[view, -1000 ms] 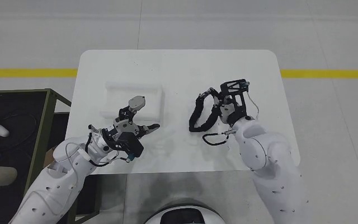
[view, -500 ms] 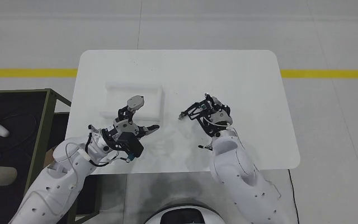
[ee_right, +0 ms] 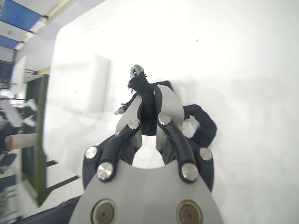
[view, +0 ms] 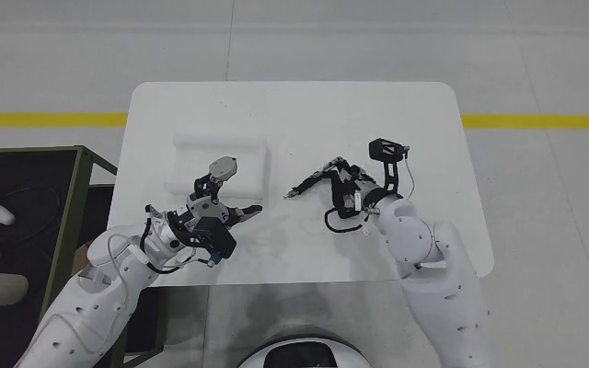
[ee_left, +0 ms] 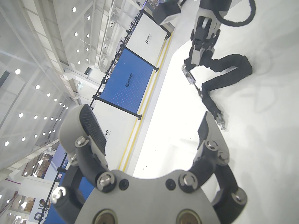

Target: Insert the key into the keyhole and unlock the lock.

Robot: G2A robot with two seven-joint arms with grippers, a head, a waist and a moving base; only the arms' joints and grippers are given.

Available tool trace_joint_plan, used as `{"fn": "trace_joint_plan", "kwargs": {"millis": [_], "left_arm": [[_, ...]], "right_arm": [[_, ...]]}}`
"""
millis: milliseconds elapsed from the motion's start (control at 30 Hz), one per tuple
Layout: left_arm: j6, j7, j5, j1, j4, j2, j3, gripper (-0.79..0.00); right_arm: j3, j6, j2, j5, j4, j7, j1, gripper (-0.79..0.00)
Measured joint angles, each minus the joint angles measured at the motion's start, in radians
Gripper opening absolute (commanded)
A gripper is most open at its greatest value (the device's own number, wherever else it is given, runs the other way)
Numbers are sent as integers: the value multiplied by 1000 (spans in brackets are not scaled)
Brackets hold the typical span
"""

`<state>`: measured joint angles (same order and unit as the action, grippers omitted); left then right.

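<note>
Right wrist view: the right gripper was seen clamped on the black-sleeved cable lock. Its fingers were closed just behind the metal lock head, which jutted past the fingertips toward the left of the scene. From the grip the cable was trailed down in a loop onto the white table, right of centre. Its bare pin end lay leftmost, on or just above the surface. Farther left, a white tray was set toward the far side. The left gripper was held just near of it, jaws spread wide and nothing between the pads. Where the key lay could not be told.

The step in hand was judged to be the presenting of the lock for the key. For that to be done well, the lock head would have to be held steady and clear of the table, with the keyhole turned toward the left gripper. Since only a soft covering was gripped, some twisting under a push was to be expected. The key would therefore have to be lined up along the keyhole's axis and eased in lightly before any turn was applied.
</note>
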<state>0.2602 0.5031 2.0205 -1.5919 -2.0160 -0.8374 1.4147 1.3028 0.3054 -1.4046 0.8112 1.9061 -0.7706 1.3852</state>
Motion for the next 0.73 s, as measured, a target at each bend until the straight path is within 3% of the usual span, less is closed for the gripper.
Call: {"fn": "trace_joint_plan", "kwargs": {"millis": [133,400,733], "left_arm": [[0,0,0,0,0,0,0,0],[0,0,0,0,0,0,0,0],[0,0,0,0,0,0,0,-1]], "right_arm": [[32,-17,7,-17,18,20,16,0],[40,24,23,219,170,85,101,0],[36,26,24,219,193,85,124,-1]]}}
